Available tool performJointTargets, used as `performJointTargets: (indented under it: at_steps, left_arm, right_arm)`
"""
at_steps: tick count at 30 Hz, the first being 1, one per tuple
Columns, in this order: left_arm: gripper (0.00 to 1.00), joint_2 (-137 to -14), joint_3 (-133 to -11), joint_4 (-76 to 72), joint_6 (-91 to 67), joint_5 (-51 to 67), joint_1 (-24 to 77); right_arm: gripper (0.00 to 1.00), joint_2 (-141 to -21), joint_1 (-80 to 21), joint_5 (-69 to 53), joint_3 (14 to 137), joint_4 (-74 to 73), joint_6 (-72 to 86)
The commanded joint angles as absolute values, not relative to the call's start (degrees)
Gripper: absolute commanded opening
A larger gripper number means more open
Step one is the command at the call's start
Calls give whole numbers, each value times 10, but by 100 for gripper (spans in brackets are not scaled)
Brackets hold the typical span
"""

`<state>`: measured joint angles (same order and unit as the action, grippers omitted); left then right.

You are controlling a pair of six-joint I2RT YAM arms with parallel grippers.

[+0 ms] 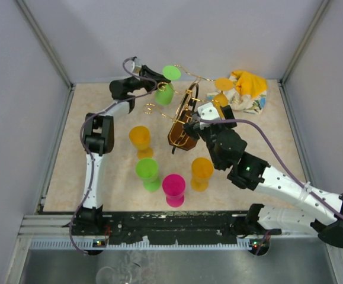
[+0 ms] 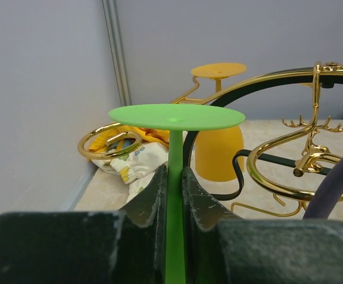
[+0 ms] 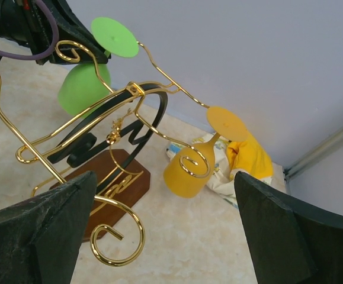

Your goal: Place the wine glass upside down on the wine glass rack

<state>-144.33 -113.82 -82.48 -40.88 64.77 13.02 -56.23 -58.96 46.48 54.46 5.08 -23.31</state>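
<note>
Wine glass (image 2: pixel 176 116): smooth green, slender-stemmed

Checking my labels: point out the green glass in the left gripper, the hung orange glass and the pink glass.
green glass (image 2: pixel 176 116): left wrist view, its round foot.
hung orange glass (image 3: pixel 176 184): right wrist view, its bowl.
pink glass (image 1: pixel 173 186): top external view, its bowl.

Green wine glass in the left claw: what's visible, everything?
The green wine glass is opaque, plastic-looking: flat round foot, thin stem, rounded bowl. It is upside down, foot uppermost, with the left claw shut on its stem. It sits by a far-left arm of the gold wire rack; contact is unclear.
</note>
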Motion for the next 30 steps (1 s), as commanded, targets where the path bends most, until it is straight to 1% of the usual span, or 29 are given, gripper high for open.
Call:
performJointTargets:
  at_steps: [1, 19, 25, 30]
  left_arm:
    - [0, -1463, -1162, -819, -391, 638, 143]
    - [0, -1507, -1218, -799, -357, 580, 174]
    - [0, -1513, -1219, -786, -343, 572, 179]
    - [0, -1520, -1220, -784, -331, 537, 180]
  right_arm:
    - [99, -561, -585, 471, 579, 84, -231]
    - [99, -542, -584, 474, 593, 69, -229]
    - [99, -543, -584, 474, 591, 71, -230]
    - [99, -545, -583, 472, 591, 73, -230]
